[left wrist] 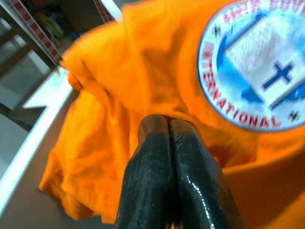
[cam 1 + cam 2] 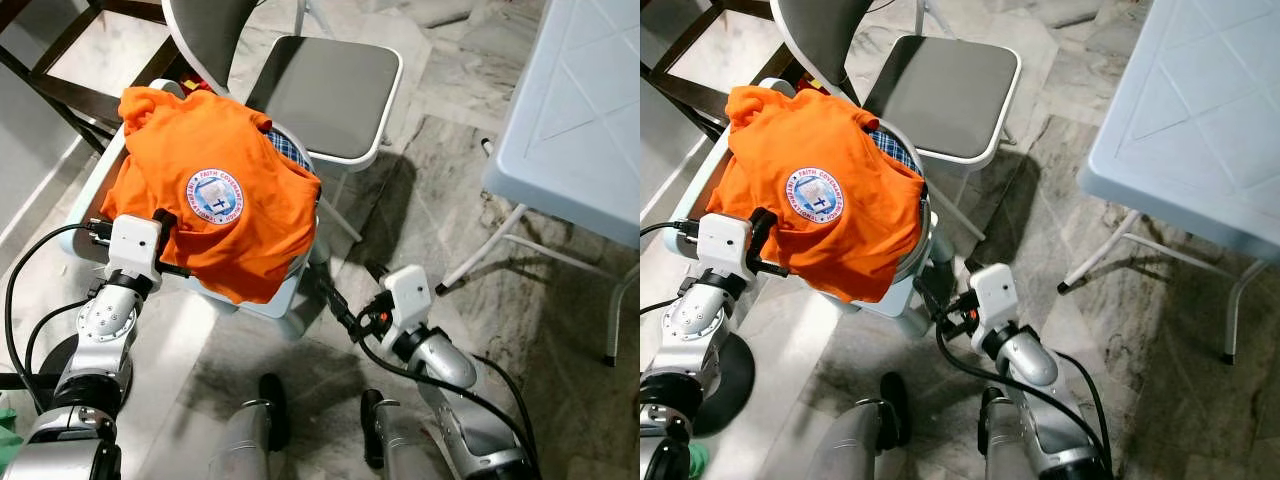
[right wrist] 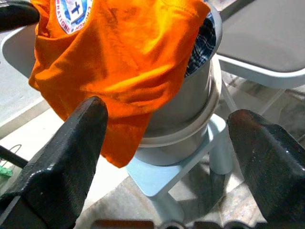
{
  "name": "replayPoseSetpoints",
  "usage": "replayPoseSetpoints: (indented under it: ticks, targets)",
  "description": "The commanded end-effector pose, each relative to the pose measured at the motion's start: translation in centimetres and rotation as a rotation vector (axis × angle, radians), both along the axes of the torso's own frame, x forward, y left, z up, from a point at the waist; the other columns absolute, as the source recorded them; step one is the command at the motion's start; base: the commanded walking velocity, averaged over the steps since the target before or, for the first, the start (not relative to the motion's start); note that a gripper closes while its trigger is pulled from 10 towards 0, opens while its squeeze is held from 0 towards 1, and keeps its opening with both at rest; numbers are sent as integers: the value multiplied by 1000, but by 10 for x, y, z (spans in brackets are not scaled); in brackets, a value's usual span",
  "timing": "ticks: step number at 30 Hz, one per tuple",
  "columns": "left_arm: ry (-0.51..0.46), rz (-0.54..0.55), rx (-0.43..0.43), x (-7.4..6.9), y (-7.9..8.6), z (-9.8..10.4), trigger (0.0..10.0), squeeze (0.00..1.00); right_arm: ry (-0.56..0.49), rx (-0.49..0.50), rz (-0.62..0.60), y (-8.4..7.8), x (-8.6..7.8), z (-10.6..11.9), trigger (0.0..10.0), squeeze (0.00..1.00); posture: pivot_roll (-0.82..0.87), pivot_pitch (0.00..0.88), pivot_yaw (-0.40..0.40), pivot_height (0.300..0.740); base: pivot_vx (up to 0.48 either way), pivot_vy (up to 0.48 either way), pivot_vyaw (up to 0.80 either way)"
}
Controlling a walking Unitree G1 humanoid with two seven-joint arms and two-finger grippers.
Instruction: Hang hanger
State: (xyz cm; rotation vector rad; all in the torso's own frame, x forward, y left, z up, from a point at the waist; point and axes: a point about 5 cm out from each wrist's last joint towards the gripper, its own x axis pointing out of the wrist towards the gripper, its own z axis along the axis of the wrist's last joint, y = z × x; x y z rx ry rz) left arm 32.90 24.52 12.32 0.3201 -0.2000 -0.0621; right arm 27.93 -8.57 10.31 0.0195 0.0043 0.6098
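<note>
left gripper (image 1: pixel 169 125) jaws pressed together against soft orange shirt (image 2: pixel 215 190) | right gripper (image 3: pixel 167 143) jaws spread

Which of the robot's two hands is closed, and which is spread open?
The left hand is closed, its fingers pressed together against the orange shirt. The right hand is spread wide, aimed at the metal tub under the shirt.

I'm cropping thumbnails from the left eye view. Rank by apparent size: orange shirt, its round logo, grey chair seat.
1. orange shirt, largest.
2. grey chair seat; it sits farther from the camera, so this gap is unsure.
3. round logo, clearly smallest.
</note>
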Motion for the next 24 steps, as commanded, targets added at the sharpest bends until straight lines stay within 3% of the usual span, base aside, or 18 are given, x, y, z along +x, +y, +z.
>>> replayPoseSetpoints:
  ticks: [1, 6, 8, 9, 10, 11, 12, 13, 14, 18, 20, 24]
  targets:
    - [-35, 8, -19, -10, -2, -3, 0, 0, 21, 6, 12, 1, -2, -7, 10000, 0, -58, 289, 4, 740, 0, 0, 0]
    - [-87, -16, -36, -22, -23, -6, 0, 0, 1, -1, -2, 0, 5, -4, 10000, 0, -52, 269, -5, 740, 0, 0, 0]
    - [-104, -58, 13, -28, -38, -9, 0, 0, -4, 0, -13, -1, 7, -3, 10000, 0, -55, 267, -4, 740, 0, 0, 0]
    - [-104, -72, 33, -30, -44, -11, 1176, 0, -5, 0, -15, -1, 7, -3, 10000, 0, -55, 267, -4, 740, 0, 0, 0]
    - [-91, -89, 38, -32, -51, -15, 4196, 0, -6, 0, -17, -1, 7, -3, 10000, 0, -56, 268, -4, 740, 0, 0, 0]
    - [-87, -91, 37, -32, -52, -16, 4196, 0, -6, 0, -18, -1, 7, -2, 10000, 0, -58, 270, -4, 740, 0, 0, 0]
    - [-74, -104, 37, -33, -55, -20, 10000, 0, -6, 0, -19, -1, 7, -3, 10000, 0, -62, 273, -4, 740, 0, 0, 0]
    - [-65, -113, 39, -34, -57, -22, 10000, 0, -6, 0, -20, -2, 6, -3, 10000, 0, -62, 273, -4, 740, 0, 0, 0]
    - [-45, -131, 36, -35, -60, -26, 10000, 1000, -4, 0, -22, -2, 5, -4, 10000, 0, -66, 277, -5, 740, 0, 0, 0]
    - [34, -166, 54, -36, -68, -40, 10000, 1000, 8, -7, -28, -4, 0, -8, 10000, 0, -73, 291, -15, 740, 0, 0, 0]
    - [117, -172, 85, -30, -69, -53, 10000, 1000, 19, -11, -22, -5, -5, -10, 10000, 0, -93, 309, -29, 740, 0, 0, 0]
    - [155, -190, 114, -24, -73, -57, 10000, 1000, 17, -15, -15, -6, -9, -8, 10000, 0, -125, 330, -40, 740, 0, 0, 0]
